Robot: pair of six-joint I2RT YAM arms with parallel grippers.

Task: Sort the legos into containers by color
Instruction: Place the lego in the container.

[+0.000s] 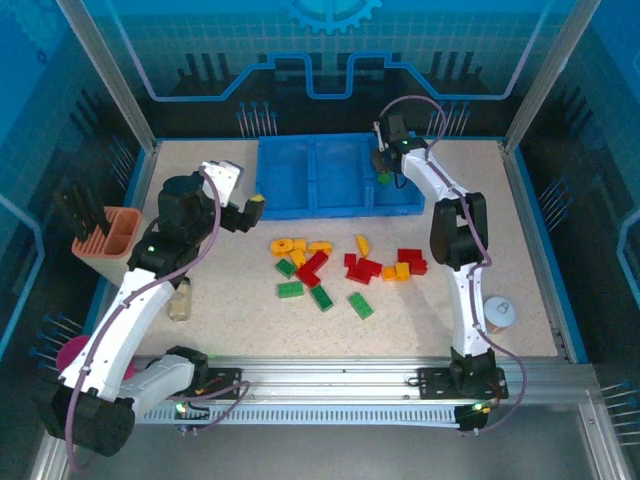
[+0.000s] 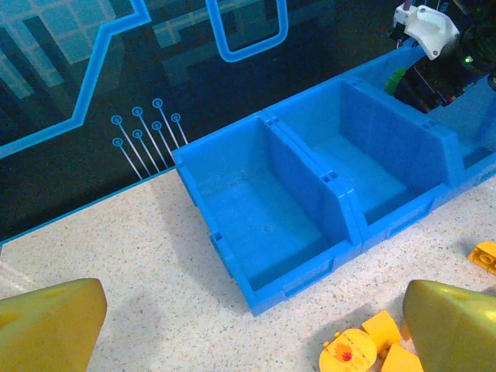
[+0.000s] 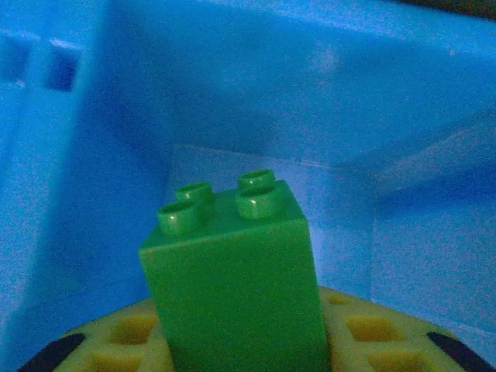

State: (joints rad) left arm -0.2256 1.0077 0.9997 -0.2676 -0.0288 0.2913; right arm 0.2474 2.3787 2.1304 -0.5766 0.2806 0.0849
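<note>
The blue tray (image 1: 330, 209) with three containers side by side lies at the back of the table. My right gripper (image 1: 384, 172) reaches down into the right container, shut on a green lego (image 3: 236, 271) whose studs point at the tray's wall (image 3: 310, 93). My left gripper (image 1: 252, 207) hovers open by the tray's front left corner (image 2: 260, 298), its yellow fingertips (image 2: 46, 325) wide apart with nothing between them. Loose legos lie in front of the tray: yellow ones (image 1: 295, 247) (image 2: 347, 353), red ones (image 1: 312, 267) (image 1: 362, 268) and green ones (image 1: 321, 297).
A peach slotted holder (image 1: 110, 240) stands at the left edge, with a magenta cup (image 1: 70, 352) nearer to me. A beige piece (image 1: 180, 300) lies by the left arm. A white round object (image 1: 497, 312) sits at the front right.
</note>
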